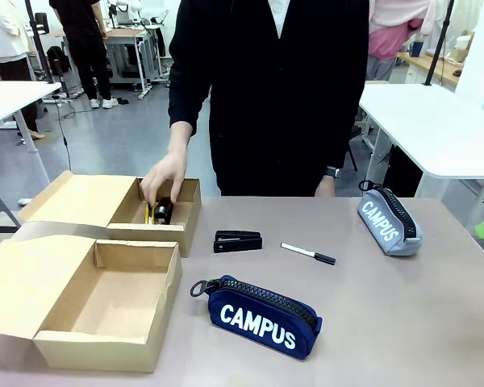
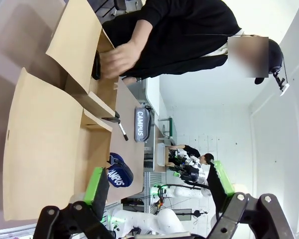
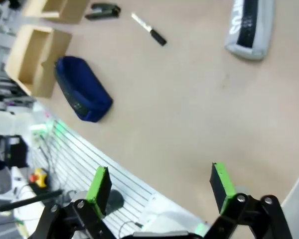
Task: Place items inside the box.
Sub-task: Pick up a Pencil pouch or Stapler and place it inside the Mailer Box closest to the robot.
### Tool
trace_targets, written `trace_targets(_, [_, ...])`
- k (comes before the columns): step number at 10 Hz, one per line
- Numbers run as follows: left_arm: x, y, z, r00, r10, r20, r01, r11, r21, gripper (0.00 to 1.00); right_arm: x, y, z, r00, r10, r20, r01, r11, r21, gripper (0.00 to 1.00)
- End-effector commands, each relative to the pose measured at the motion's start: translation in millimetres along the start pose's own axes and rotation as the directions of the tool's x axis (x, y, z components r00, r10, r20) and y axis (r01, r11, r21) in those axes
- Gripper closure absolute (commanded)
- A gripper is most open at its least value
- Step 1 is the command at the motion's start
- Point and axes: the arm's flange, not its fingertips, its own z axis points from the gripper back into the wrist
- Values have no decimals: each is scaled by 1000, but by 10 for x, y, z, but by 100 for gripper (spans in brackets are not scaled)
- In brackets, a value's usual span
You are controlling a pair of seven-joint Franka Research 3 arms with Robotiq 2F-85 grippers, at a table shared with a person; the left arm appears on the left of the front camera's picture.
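A person's hand (image 1: 163,181) reaches into the far cardboard box (image 1: 185,230), holding a black stapler (image 1: 163,211) beside a yellow utility knife (image 1: 148,213). A second black stapler (image 1: 238,240) and a white-and-black marker (image 1: 308,253) lie mid-table. The navy CAMPUS case (image 1: 258,316) lies near the front, the grey CAMPUS case (image 1: 389,219) at the far right. My left gripper (image 2: 158,184) is open in the air, looking over both boxes and the navy case (image 2: 119,172). My right gripper (image 3: 159,183) is open above bare table, well short of the navy case (image 3: 83,89) and marker (image 3: 148,30).
A second open cardboard box (image 1: 165,290) stands at the front left, nothing inside it, its lid folded out to the left. Bare tabletop stretches between the marker and the grey case. White tables stand behind the person on both sides.
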Motion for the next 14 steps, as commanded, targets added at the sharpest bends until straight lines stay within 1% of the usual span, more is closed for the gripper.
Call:
trace_targets(1, [1,-12,8,1000,-19,6,19,1000,-24,0,438,4,-268,1000,15,-24,-17,997,-73,0])
trace_targets(2, [1,-12,8,1000,-19,6,19,1000,-24,0,633,-58,-374,999,-2,-53,-2,997,-83,0])
trace_targets(5, [1,-12,8,1000,-19,6,19,1000,-24,0,1166,-283,-735,994,-75,-76,58,977,-206,0])
trace_targets(6, [1,-12,8,1000,-19,6,19,1000,-24,0,1311,-368,-787,993,-117,-35,104,959,-263,0])
trace_targets(7, [1,-12,8,1000,-19,6,19,1000,-24,0,1432,-434,-797,978,-209,1,202,941,-272,0])
trace_targets(8, [1,-12,8,1000,-19,6,19,1000,-24,0,1140,-318,-827,997,-59,-54,46,975,-218,0])
trace_targets(9, [1,-12,8,1000,-19,6,19,1000,-24,0,1140,-318,-827,997,-59,-54,46,975,-218,0])
trace_targets(10, [1,-12,8,1000,-19,6,19,1000,-24,0,1302,-467,-865,992,-119,-36,106,963,-246,0])
trace_targets(11, [1,-12,8,1000,-19,6,19,1000,-24,0,1419,-565,-916,991,-137,-2,130,942,-309,0])
trace_targets(12, [1,-12,8,1000,-19,6,19,1000,-24,0,1585,-693,-1052,992,-126,-20,113,942,-316,0])
trace_targets(13, [1,-12,8,1000,-19,6,19,1000,-24,0,1729,-746,-1190,994,-97,-43,78,943,-323,0])
trace_targets(14, [1,-12,8,1000,-19,6,19,1000,-24,0,1822,-777,-1277,993,-108,-47,86,936,-340,0])
